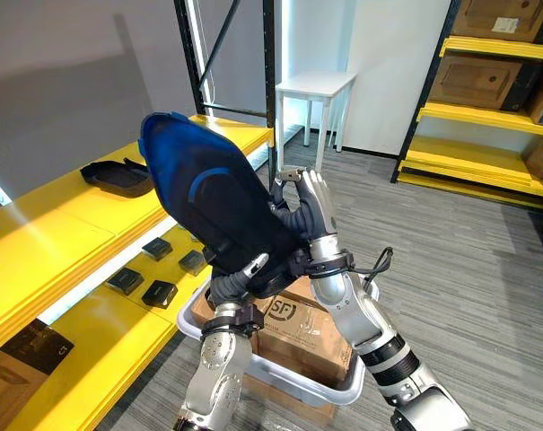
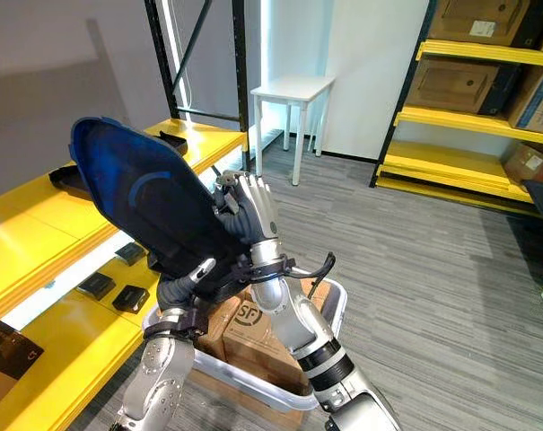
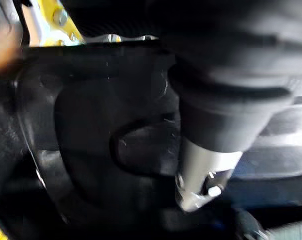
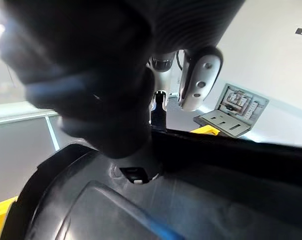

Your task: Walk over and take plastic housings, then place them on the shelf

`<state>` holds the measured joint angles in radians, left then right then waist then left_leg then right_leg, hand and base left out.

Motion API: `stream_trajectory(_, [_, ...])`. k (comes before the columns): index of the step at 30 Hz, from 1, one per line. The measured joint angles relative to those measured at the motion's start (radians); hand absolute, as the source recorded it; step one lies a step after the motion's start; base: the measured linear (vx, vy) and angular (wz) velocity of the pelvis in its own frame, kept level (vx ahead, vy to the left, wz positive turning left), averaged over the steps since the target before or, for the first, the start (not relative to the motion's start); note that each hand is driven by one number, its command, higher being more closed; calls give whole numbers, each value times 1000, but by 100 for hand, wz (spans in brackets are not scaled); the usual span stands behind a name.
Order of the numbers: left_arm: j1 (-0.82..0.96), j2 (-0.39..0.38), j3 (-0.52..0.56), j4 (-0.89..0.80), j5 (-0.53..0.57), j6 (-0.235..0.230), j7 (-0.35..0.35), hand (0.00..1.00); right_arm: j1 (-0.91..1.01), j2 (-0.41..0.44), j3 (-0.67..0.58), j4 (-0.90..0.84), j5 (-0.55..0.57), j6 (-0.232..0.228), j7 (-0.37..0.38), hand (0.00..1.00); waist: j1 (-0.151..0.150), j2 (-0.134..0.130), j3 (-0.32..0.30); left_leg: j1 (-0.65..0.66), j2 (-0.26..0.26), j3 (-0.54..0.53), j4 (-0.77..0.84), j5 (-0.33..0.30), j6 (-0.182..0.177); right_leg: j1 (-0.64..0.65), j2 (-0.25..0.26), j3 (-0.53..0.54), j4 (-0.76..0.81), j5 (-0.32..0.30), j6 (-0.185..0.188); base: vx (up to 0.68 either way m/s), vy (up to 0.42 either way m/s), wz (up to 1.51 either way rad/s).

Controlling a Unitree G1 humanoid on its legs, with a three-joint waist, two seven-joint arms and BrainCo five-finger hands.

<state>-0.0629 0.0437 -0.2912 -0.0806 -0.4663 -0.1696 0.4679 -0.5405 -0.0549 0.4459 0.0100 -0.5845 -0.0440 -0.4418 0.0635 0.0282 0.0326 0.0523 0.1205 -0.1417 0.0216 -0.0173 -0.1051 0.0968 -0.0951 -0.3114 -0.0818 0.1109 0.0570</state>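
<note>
Cardboard boxes [image 1: 311,337], brown and taped, are filling a pale grey plastic tote [image 1: 329,392] that is sitting on the floor at lower centre; its near left corner is being hidden behind the robot's arms.

Above it, the task's thing, a large dark blue and black moulded plastic housing [image 1: 213,193], is being held up at centre frame, tilting toward the upper left. It is a smooth, glossy, rounded shell with a brighter blue rim.

The left hand [image 1: 240,280] is clamping the shell's lower edge, one finger lying across its face. In its wrist view a silver finger [image 3: 205,170] is pressing on the shell's scuffed black inner surface [image 3: 91,130]. The right hand [image 1: 314,215] is gripping the shell's right edge, fingers bent round the rim. Most of each palm is being covered by the shell.

At left, a yellow metal shelf [image 1: 65,233] is carrying a second black plastic housing [image 1: 118,175], lying flat on the upper level. On the lower level, small black rectangular parts [image 1: 159,294] are lying apart from one another. A flat dark item [image 1: 33,346] at lower left is being cut off by the frame edge and is hard to make out.

At upper right, a yellow rack [image 1: 477,112] is holding brown cartons [image 1: 477,76], partly cropped. A white square table [image 1: 314,85] is standing at upper centre.
</note>
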Motion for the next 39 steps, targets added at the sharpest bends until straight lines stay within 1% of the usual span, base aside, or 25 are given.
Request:
stream_trajectory(3, [-41, -36, 34, 23, -1, -7, 56, 100, 2, 16, 10, 0, 32, 0, -31, 100, 0, 1, 0, -43, -8, -58, 19, 7, -7, 1, -1, -55, 0, -3, -1, -25, -14, 55])
stream_trajectory(6, [-55, -69, 101, 23, -1, -40, 102, 100, 5, 20, 53, 2, 94, -10, -55, 100, 3, 1, 2, -87, -12, -112, 6, 46, -18, 10, -2, -147, 5, -19, -5, -25, -47, 93])
stream_trajectory(7, [-55, -67, 110, 22, 3, -58, 107, 100, 5, 25, 61, 3, 114, -20, -66, 100, 3, 4, 4, -104, 3, -64, -15, 49, 17, 16, -6, -206, 17, -32, -5, -16, -52, 131])
stream_trajectory(9, [-55, -75, 109, 21, 20, -68, 115, 100, 3, 27, 62, 3, 140, -25, -70, 100, 0, 0, 9, -122, 59, 163, -41, 56, 109, 38, -23, -313, 38, -55, 3, -1, -67, 171])
stream_trajectory(10, [-54, -77, 111, 17, 24, -79, 117, 100, -1, 27, 62, 6, 150, -42, -71, 100, 5, 1, 9, -145, 93, 322, -35, 59, 144, 45, -37, -380, 46, -67, 12, 22, -53, 195])
stream_trajectory(11, [-53, -76, 116, 4, 34, -85, 118, 100, -9, 27, 64, 6, 151, -54, -71, 100, 9, 4, 8, -168, 128, 470, -28, 59, 144, 45, -45, -445, 55, -77, 22, 41, -18, 167])
stream_trajectory(12, [-52, -76, 121, -3, 41, -86, 118, 100, -14, 28, 64, 7, 152, -60, -71, 100, 8, 4, 8, -176, 140, 528, -23, 59, 144, 45, -51, -475, 62, -82, 26, 92, 23, 155])
stream_trajectory(13, [-49, -74, 127, -16, 45, -86, 117, 100, -17, 31, 66, 8, 157, -71, -71, 0, 13, 4, 8, -194, 153, 611, -17, 67, 153, 47, -66, -529, 79, -91, 36, 98, 48, 112])
stream_trajectory(14, [-44, -73, 129, -23, 48, -86, 116, 100, -16, 35, 67, 8, 167, -76, -70, 0, 17, 4, 8, -199, 156, 643, -17, 81, 156, 50, -74, -551, 90, -97, 44, 143, 83, 114])
stream_trajectory(16, [-20, -72, 135, -52, 57, -86, 116, 100, -11, 52, 73, 9, 201, -93, -66, 0, 33, 10, 9, -201, 150, 637, -18, 210, 125, 83, -92, -605, 121, -118, 75, 165, 85, 81])
stream_trajectory(17, [-4, -68, 147, -70, 60, -86, 113, 100, -3, 70, 77, 9, 228, -103, -56, 0, 36, -3, 7, -197, 132, 618, -19, 224, 82, 97, -115, -624, 145, -130, 91, 207, 122, 78])
stream_trajectory(18, [15, -57, 164, -97, 66, -86, 109, 100, 2, 102, 79, 12, 261, -112, -39, 0, 39, -28, -2, -207, 95, 598, -23, 220, 78, 98, -152, -644, 169, -139, 101, 308, 211, 85])
stream_trajectory(19, [27, -49, 187, -121, 70, -86, 103, 100, -3, 135, 79, 26, 286, -126, -24, 0, 48, -39, 0, -213, 62, 581, -25, 214, 72, 105, -181, -645, 182, -140, 101, 320, 235, 73])
stream_trajectory(21, [53, -48, 226, -139, 98, -85, 92, 100, -6, 163, 88, 65, 363, -143, 5, 0, 71, -46, 6, -216, 20, 555, -2, 181, 68, 127, -228, -663, 218, -140, 101, 255, 203, 67])
stream_trajectory(23, [93, -48, 269, -178, 134, -85, 91, 100, -3, 165, 112, 112, 429, -146, 44, 0, 85, -48, 14, -234, -2, 509, 99, 103, 74, 138, -324, -658, 393, -139, 99, 189, 184, 72])
stream_trajectory(24, [102, -46, 278, -189, 144, -85, 90, 100, -4, 166, 117, 122, 447, -146, 56, 0, 87, -52, 18, -233, -12, 492, 123, 85, 76, 137, -361, -654, 464, -133, 91, 143, 188, 84])
stream_trajectory(25, [114, -36, 294, -209, 160, -85, 87, 100, -4, 168, 121, 132, 465, -146, 74, 0, 88, -60, 24, -229, -36, 453, 152, 54, 87, 121, -425, -607, 601, -90, 27, 172, 243, 108])
stream_trajectory(26, [122, -26, 306, -227, 184, -85, 84, 100, -3, 167, 125, 134, 476, -146, 90, 0, 87, -59, 37, -212, -57, 406, 162, 30, 101, 82, -450, -476, 710, 13, -117, 144, 213, 116])
stream_trajectory(27, [122, -20, 311, -235, 198, -85, 84, 100, -3, 167, 125, 138, 484, -146, 96, 0, 82, -60, 41, -201, -67, 383, 157, 24, 104, 49, -445, -376, 752, 98, -137, 164, 184, 150])
stream_trajectory(28, [120, 5, 318, -246, 226, -90, 83, 100, -12, 166, 125, 152, 500, -148, 113, 0, 61, -48, 49, -194, -75, 294, 150, 12, 113, -61, -369, -129, 902, -70, -29, 185, 104, 138])
stream_trajectory(30, [120, 9, 313, -245, 241, -84, 80, 100, -9, 146, 124, 166, 500, -147, 132, 0, 46, -38, 67, -148, -97, 213, 126, 16, 113, -122, -280, -32, 954, -250, 18, 224, 97, 144])
stream_trajectory(32, [121, 18, 313, -245, 259, -84, 72, 100, 4, 142, 124, 165, 501, -147, 144, 0, 47, -37, 73, -103, -123, 163, 106, 13, 108, -156, -242, -35, 851, -310, 43, 172, 103, 103])
stream_trajectory(35, [123, 51, 291, -243, 278, -80, 48, 100, 63, 140, 109, 151, 501, -148, 155, 0, 25, -41, 71, -79, -147, 86, 83, 9, 101, -217, -118, 90, 553, -318, 61, 170, 8, 91])
stream_trajectory(36, [125, 53, 283, -239, 284, -79, 43, 100, 84, 140, 106, 146, 501, -148, 157, 0, 25, -48, 68, -69, -153, 82, 78, 7, 99, -217, -109, 106, 515, -301, 49, 146, -57, 51])
stream_trajectory(39, [163, 62, 273, -236, 299, -79, 29, 100, 148, 138, 111, 135, 527, -148, 180, 0, 28, -83, 54, -49, -184, 105, 72, -18, 80, -203, -94, 109, 348, -138, -5, 146, -118, -10])
